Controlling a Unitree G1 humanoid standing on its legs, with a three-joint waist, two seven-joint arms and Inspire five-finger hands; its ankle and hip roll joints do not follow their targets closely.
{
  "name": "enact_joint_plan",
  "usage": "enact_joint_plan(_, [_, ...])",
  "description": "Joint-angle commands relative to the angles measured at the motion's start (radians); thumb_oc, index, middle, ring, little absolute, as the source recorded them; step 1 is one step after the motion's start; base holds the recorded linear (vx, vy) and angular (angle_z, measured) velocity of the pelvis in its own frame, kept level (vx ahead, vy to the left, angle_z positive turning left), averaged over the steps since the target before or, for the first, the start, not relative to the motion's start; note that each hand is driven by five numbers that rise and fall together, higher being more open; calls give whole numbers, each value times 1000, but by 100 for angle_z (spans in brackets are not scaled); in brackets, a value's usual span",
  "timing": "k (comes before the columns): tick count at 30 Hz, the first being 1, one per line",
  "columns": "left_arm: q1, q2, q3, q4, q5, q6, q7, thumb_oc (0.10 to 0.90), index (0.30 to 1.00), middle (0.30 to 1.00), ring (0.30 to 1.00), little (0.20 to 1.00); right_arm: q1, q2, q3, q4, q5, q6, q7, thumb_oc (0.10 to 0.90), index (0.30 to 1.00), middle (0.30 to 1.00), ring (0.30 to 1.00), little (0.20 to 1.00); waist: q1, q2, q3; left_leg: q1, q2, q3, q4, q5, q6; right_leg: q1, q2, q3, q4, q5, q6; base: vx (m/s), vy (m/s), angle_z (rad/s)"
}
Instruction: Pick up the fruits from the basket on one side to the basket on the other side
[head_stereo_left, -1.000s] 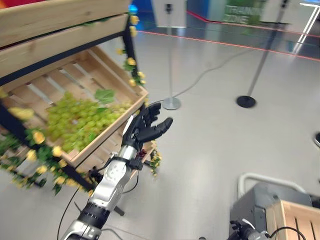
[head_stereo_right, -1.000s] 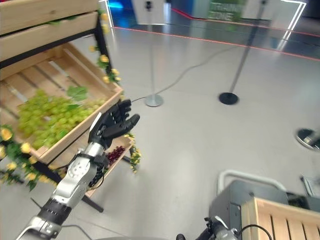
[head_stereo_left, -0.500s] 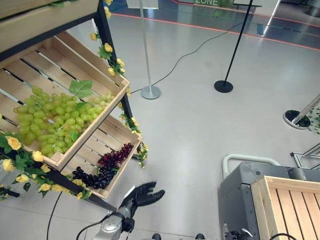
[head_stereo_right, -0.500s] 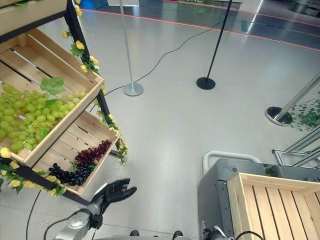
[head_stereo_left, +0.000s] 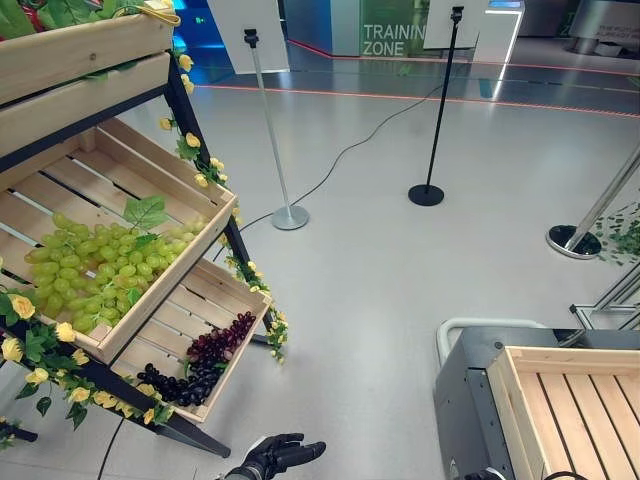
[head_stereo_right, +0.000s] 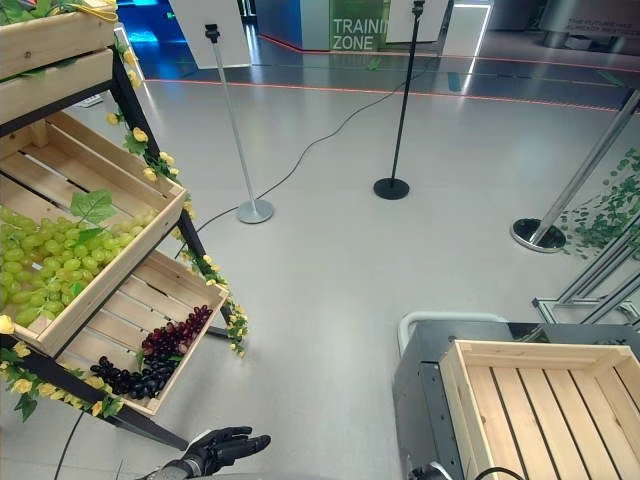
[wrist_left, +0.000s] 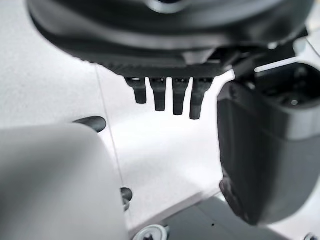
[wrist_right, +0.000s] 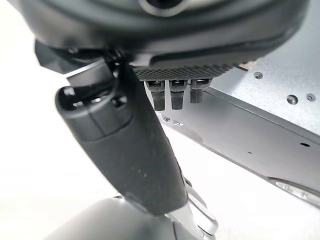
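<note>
Fingers of the left hand lie straight and slightly spread, holding nothing, low over the floor in front of the fruit stand. The fruit is all on that stand: green grapes heaped in the upper crate, dark grapes in the lower crate just below. The empty wooden crate on the grey cart sits well apart, on the robot's right. To do the pick well, the left hand probably needs to rise to a crate, come in over its front rim and curl round a whole bunch near the stem, not loose berries. In its wrist view the right hand also shows straight, empty fingers beside the cart.
</note>
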Motion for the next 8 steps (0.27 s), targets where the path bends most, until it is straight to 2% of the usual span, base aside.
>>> enact_joint_plan(1, [-80,-51,-24,21,32,-43,7,800,900,900,900,900,-75,52,50,27,-29,-31,54,800,900,900,900,900,7,-34,17,-7,-52,-11,12,-28,7,46,-19,32,20,-24,4,35,-7,2])
enact_joint_plan(8, [-60,-48,-11,31,62,-44,35,800,900,900,900,900,-69,59,53,39,0,-53,91,800,900,900,900,900,12,-42,21,-1,-52,-15,9,-30,9,50,-17,39,17,-24,4,26,-8,0])
